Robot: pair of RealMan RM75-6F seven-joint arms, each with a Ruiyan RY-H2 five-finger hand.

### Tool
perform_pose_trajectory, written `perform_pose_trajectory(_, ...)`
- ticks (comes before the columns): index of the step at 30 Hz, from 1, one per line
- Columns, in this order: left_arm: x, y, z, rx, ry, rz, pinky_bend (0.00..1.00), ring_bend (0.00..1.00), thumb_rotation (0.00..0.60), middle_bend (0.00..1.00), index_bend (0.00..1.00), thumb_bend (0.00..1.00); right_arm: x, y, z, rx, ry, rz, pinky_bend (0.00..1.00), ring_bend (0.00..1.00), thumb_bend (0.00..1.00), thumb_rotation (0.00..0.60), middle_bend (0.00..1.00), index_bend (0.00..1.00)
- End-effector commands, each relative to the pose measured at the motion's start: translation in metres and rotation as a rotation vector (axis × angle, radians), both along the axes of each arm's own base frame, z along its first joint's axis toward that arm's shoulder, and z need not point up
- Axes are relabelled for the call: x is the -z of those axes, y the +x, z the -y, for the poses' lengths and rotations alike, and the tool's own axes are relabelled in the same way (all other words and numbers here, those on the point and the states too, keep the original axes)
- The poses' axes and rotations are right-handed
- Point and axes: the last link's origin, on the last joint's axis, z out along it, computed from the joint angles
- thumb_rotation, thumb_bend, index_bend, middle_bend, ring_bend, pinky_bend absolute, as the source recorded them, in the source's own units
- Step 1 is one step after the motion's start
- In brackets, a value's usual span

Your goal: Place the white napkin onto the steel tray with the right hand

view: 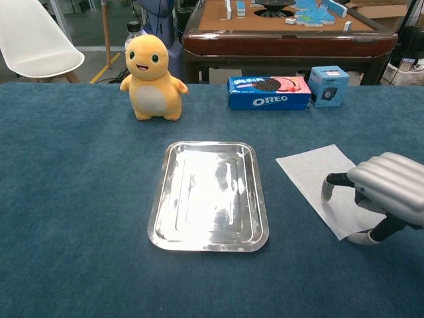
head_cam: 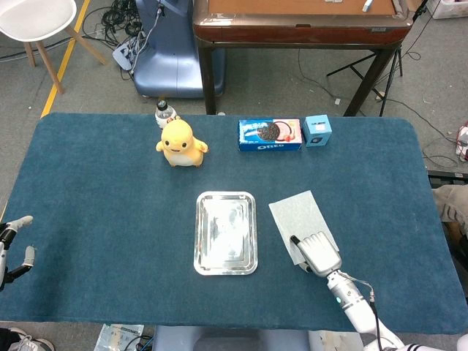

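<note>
One sheet matters: the white napkin [view: 321,180] lies flat on the table [head_cam: 110,183], just beside the steel tray [view: 209,195], toward the near right edge. Your right hand [view: 381,195] sits arched over its near end, fingers curled down with tips at the paper, holding nothing yet, probably to pinch it. Your left hand [head_cam: 11,245] waits spread and empty at the left edge.

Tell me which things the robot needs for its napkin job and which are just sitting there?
Needed: white napkin, steel tray, right hand.

Just sitting there: yellow plush toy, Oreo box, small blue box, water bottle, left hand.
</note>
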Motion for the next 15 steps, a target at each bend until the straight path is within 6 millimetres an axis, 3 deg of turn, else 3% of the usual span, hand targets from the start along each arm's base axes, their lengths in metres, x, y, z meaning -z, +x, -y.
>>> perform_pose_trajectory(1, 0.0001, 0.0, 0.0, -0.001, 0.0, 0.001, 0.36, 0.22, 0.6, 0.28, 0.21, 0.48, 0.0006, 0.0005, 0.0003, -0.005, -0.002, 0.006, 1.0, 1.0, 0.16, 0.6, 1.0, 0.38)
perform_pose_trajectory(15, 0.0003, -0.0001, -0.0001, -0.002, -0.001, 0.0, 0.36, 0.22, 0.6, 0.28, 0.21, 0.48, 0.0003, 0.0011, -0.0002, -0.015, -0.011, 0.026, 1.0, 1.0, 0.34, 0.6, 1.0, 0.38)
